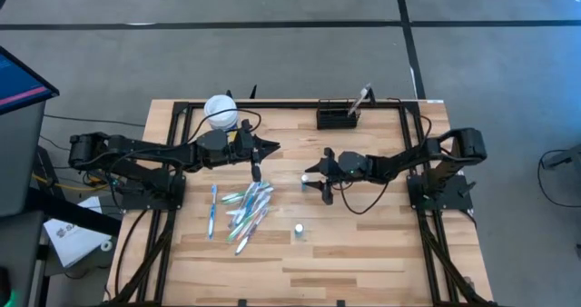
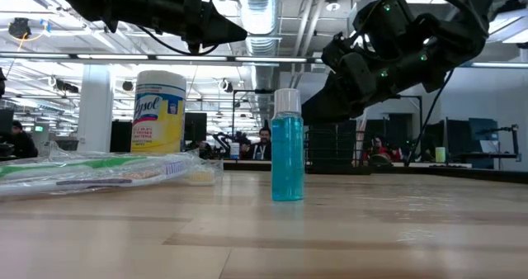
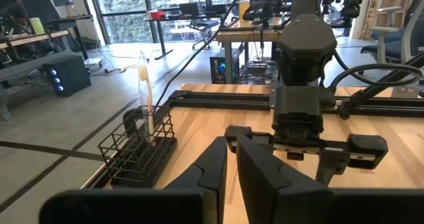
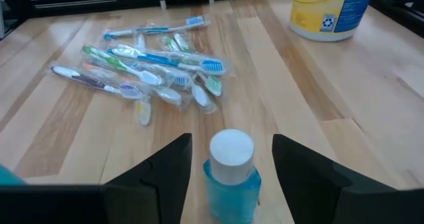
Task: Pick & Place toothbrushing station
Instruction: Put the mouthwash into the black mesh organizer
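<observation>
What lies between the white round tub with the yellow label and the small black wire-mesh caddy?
Only bare wooden tabletop. The high view shows nothing standing between the white round tub and the black wire-mesh caddy.

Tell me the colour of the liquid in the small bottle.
Blue-turquoise, under a white cap; the bottle shows best in the low view.

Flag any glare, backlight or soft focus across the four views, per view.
High view: even light, no glare. Low view: bright ceiling lights backlight both arms into silhouettes; blue bottle sharp, wrapped toothbrushes soft. Left wrist view: windows blown out behind the black wire caddy. Right wrist view: bottle cap up close, slightly soft; wrappers glint.
</observation>
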Robot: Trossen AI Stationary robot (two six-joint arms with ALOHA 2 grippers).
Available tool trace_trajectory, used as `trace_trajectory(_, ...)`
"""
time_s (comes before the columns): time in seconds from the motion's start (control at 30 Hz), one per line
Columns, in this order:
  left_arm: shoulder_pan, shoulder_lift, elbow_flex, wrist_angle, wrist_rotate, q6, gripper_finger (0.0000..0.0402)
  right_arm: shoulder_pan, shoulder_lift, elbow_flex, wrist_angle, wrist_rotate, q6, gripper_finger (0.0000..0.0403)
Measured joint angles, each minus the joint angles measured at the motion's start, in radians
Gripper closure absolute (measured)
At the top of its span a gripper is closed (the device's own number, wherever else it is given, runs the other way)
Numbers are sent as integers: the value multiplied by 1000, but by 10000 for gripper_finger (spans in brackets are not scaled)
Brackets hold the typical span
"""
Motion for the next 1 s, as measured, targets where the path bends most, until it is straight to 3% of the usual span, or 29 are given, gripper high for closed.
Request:
trace_trajectory(0.53, 0, 0, 0, 0, -5, 0, 370, 5, 4, 0, 1, -5, -5, 240)
trace_trajectory(1.0, 0, 0, 0, 0, -4, 0, 370, 5, 4, 0, 1, -5, -5, 246)
